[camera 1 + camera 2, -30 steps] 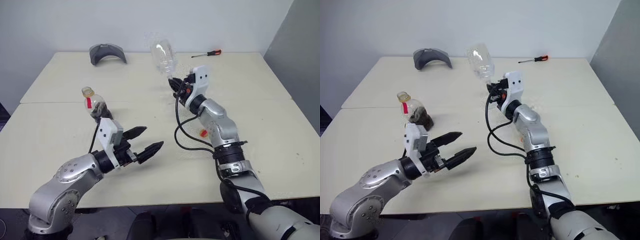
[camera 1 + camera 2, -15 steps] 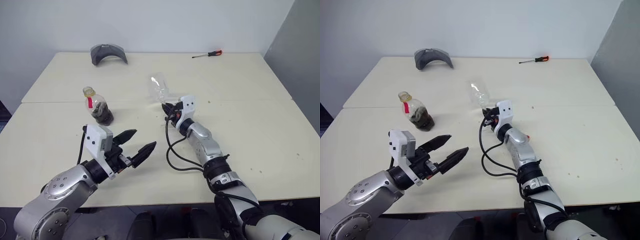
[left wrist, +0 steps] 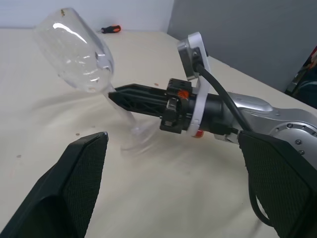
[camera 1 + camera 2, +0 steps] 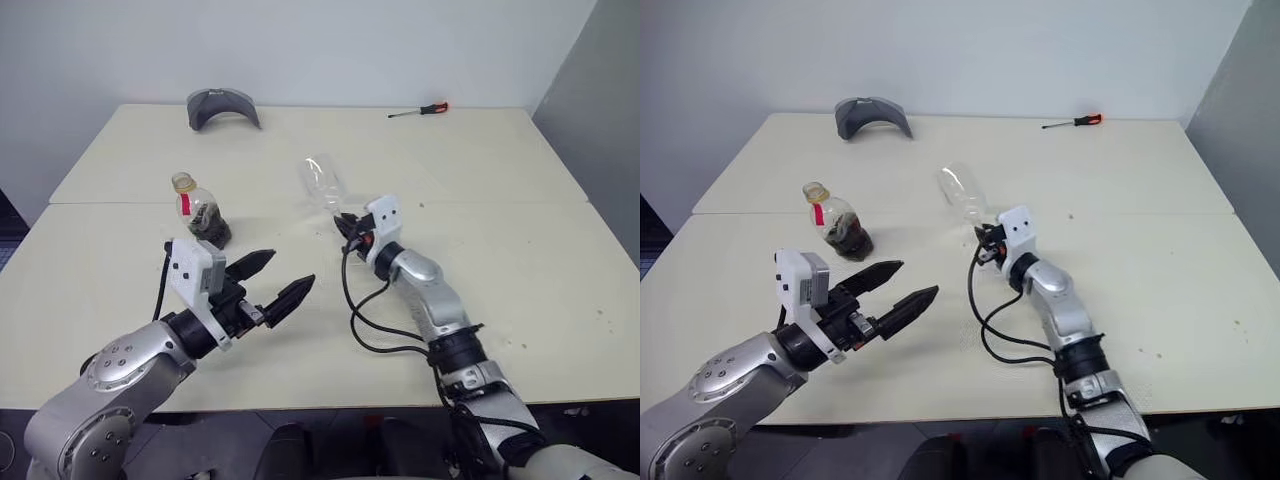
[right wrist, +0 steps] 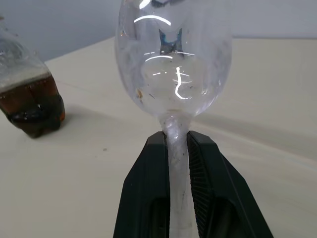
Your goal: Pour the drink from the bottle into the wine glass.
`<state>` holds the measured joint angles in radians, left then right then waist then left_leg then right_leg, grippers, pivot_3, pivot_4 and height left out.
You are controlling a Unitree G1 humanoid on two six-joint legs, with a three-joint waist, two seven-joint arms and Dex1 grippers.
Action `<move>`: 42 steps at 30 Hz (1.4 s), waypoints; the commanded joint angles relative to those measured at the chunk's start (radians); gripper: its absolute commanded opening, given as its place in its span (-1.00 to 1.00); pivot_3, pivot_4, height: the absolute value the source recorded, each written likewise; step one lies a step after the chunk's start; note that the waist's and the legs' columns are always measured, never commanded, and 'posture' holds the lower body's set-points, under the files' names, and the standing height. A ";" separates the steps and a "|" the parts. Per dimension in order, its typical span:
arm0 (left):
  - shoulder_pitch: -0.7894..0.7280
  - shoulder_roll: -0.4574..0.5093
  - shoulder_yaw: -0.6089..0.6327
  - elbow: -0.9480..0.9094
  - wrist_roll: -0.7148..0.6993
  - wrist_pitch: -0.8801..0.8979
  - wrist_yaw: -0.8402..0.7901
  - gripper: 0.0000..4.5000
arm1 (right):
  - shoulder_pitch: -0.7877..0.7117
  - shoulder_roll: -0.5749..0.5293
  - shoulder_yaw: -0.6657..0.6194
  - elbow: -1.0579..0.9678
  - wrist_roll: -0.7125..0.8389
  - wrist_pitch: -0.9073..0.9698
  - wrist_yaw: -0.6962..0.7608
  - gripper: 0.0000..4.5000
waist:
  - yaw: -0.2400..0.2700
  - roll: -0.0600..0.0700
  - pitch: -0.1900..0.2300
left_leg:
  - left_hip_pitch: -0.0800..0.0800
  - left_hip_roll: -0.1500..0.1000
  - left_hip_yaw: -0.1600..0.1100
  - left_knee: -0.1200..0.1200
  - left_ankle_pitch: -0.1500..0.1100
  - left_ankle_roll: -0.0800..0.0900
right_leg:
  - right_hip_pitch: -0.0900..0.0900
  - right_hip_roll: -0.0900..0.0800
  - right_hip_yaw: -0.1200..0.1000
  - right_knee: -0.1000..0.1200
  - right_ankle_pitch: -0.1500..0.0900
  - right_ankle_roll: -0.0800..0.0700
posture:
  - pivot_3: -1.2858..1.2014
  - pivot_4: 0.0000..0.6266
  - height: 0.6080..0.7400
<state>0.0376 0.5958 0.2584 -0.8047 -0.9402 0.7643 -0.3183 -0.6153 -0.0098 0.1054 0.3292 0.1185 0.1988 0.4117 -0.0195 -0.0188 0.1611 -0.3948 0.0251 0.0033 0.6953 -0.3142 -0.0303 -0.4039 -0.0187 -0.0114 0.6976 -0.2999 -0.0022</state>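
Between right gripper (image 5: 177, 144) fingers: wine glass (image 5: 174, 64) stem, bowl tilted.

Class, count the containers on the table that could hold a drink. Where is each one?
2: the bottle stands on the table's left side; the wine glass, mid-table, is gripped by its stem in the right gripper.

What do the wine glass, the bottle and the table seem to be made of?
Wine glass: clear, glossy, sharp highlights; glass or hard plastic, cannot tell which.
Bottle: probably thin clear plastic, red neck band.
Table: matte cream top, likely laminate.
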 commanded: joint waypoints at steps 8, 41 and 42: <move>-0.044 0.012 -0.017 0.012 -0.012 -0.007 0.002 1.00 | 0.072 -0.100 0.026 -0.223 0.009 0.203 0.036 -0.87 | 0.001 0.000 0.000 | 0.000 0.000 0.000 0.000 0.000 0.001 | 0.000 0.000 0.000 0.000 0.000 0.000 | 0.03 -0.52 1.00; -0.023 -0.011 -0.052 0.058 0.072 -0.080 -0.077 1.00 | -0.300 -0.517 0.477 0.362 -0.859 -0.685 -0.091 -0.87 | -0.008 0.001 0.001 | 0.000 0.000 0.002 0.000 0.001 -0.001 | -0.001 0.001 0.001 -0.001 0.000 0.000 | 0.03 -0.52 1.00; -0.024 -0.010 -0.052 0.059 0.072 -0.080 -0.077 1.00 | -0.297 -0.514 0.472 0.364 -0.852 -0.686 -0.085 -0.72 | -0.008 0.001 0.001 | 0.000 0.000 0.002 0.000 0.001 -0.001 | -0.001 0.001 0.001 -0.001 0.000 0.000 | 0.03 -0.52 1.00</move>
<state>0.0167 0.5856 0.2018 -0.7340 -0.8726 0.7067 -0.3854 -0.9100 -0.5262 0.5777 0.6859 -0.7275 -0.4746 0.3186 -0.0278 -0.0180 0.1623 -0.3952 0.0254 0.0053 0.6954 -0.3134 -0.0316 -0.4046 -0.0181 -0.0100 0.6965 -0.3000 -0.0022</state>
